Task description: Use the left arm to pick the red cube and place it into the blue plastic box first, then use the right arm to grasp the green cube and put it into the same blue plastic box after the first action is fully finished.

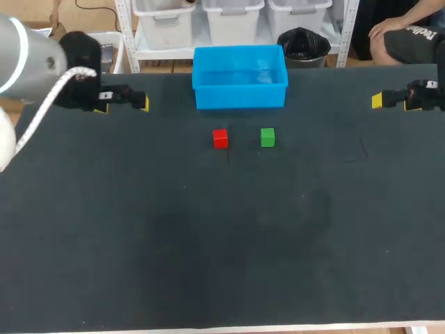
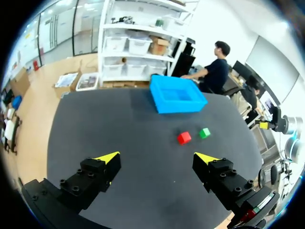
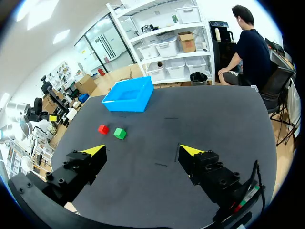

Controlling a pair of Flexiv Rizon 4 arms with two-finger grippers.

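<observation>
The red cube (image 1: 220,138) and green cube (image 1: 268,137) wait near the blue plastic box (image 1: 240,95). The left gripper (image 2: 157,158) and right gripper (image 3: 142,150) hang wide open, empty, ready to grab.

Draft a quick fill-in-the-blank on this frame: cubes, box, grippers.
1. The cube beside the red cube is ____.
2. Both cubes lie ____ the blue box.
3. The left gripper has its fingers ____.
4. The right gripper holds ____.
Missing words: green; outside; open; nothing.
</observation>
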